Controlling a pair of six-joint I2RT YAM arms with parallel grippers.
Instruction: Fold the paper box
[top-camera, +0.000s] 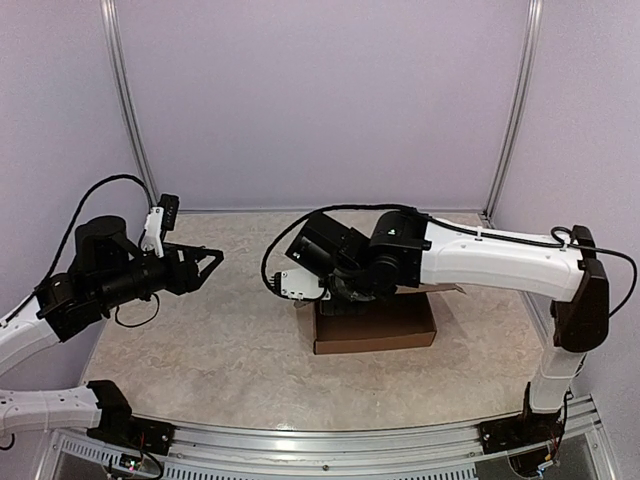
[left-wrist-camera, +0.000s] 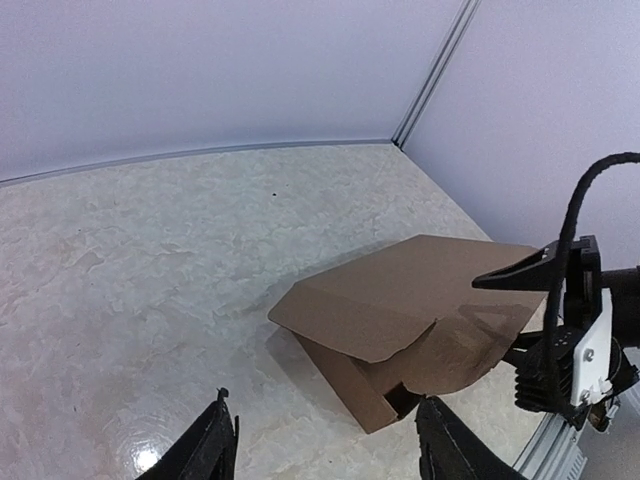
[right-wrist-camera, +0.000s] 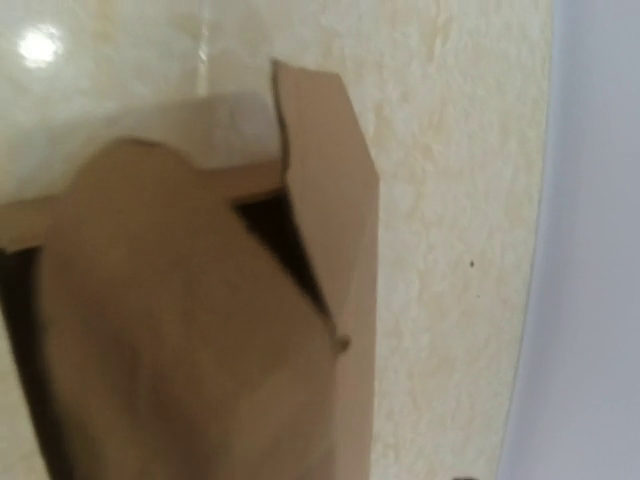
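Observation:
The paper box (top-camera: 375, 328) is plain brown cardboard, lying right of the table's middle. In the left wrist view the paper box (left-wrist-camera: 400, 300) has its lid tilted up over a shallow tray, with a side flap hanging at the near corner. My right gripper (left-wrist-camera: 493, 318) reaches over the lid with its fingers apart, one above the lid and one lower beside the flap. The right wrist view has blurred cardboard (right-wrist-camera: 180, 340) at left, table and wall at right, and shows no fingers. My left gripper (top-camera: 205, 262) hovers open left of the box, holding nothing (left-wrist-camera: 325, 450).
Lilac walls enclose the marbled table (top-camera: 220, 330), with metal posts (top-camera: 125, 100) at the back corners. A metal rail (top-camera: 330, 455) runs along the near edge. The right arm (top-camera: 500, 260) spans from the right side across the box.

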